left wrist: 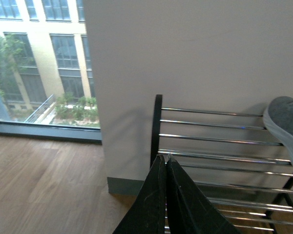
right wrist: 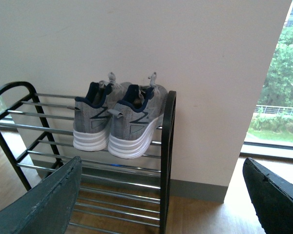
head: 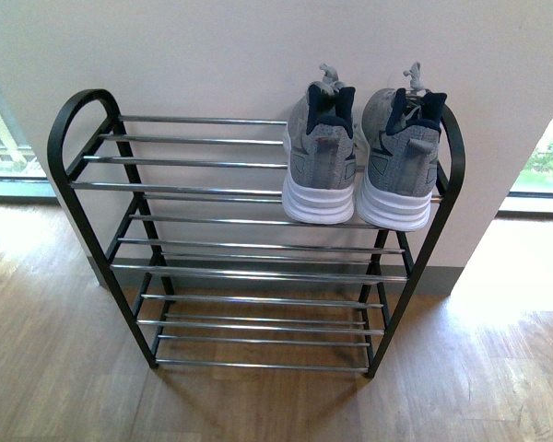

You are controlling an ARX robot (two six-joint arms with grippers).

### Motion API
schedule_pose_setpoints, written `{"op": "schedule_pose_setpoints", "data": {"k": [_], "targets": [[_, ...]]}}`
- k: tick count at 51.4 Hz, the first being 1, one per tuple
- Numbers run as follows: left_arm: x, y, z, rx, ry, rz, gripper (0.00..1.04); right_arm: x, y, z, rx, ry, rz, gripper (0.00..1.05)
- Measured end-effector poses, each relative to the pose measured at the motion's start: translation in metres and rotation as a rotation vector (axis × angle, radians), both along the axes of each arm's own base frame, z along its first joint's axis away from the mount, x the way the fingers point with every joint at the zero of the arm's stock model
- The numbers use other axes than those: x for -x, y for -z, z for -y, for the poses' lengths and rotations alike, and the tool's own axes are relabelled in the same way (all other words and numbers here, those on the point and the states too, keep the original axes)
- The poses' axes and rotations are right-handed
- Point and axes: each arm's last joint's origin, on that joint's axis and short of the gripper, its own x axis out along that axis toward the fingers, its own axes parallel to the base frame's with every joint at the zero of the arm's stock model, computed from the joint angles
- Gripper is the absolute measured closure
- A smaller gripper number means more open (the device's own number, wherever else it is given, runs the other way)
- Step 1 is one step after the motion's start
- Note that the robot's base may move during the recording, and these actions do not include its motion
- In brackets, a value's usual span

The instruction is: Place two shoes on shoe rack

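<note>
you've got both grey knit white-soled sneakers [head: 320, 170] side by side on top tier of black-framed chrome-bar shoe rack [head: 203, 189] | left claw [left wrist: 166, 158] together, empty | right claw [right wrist: 161, 163] wide apart

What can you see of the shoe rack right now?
The shoe rack is a low open frame of black metal with rounded side loops and four tiers of thin chrome bars. It stands upright on the wood floor, against the white wall. Two grey sneakers sit heels outward on the top tier at its right end. The lower tiers look bare.
</note>
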Motion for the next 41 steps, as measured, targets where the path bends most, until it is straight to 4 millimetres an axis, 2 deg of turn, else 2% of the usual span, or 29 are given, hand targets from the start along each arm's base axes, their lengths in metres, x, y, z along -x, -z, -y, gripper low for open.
{"op": "schedule_pose_setpoints", "data": {"k": [14,41], "targets": [[0.015,0.012,-0.001,0.0,0.003,0.001,1.03,0.0,0.0,0.0,0.0,0.0,0.0,0.09],[0.036,0.006,-0.001,0.0,0.002,0.022,1.03,0.0,0.0,0.0,0.0,0.0,0.0,0.09]]}}
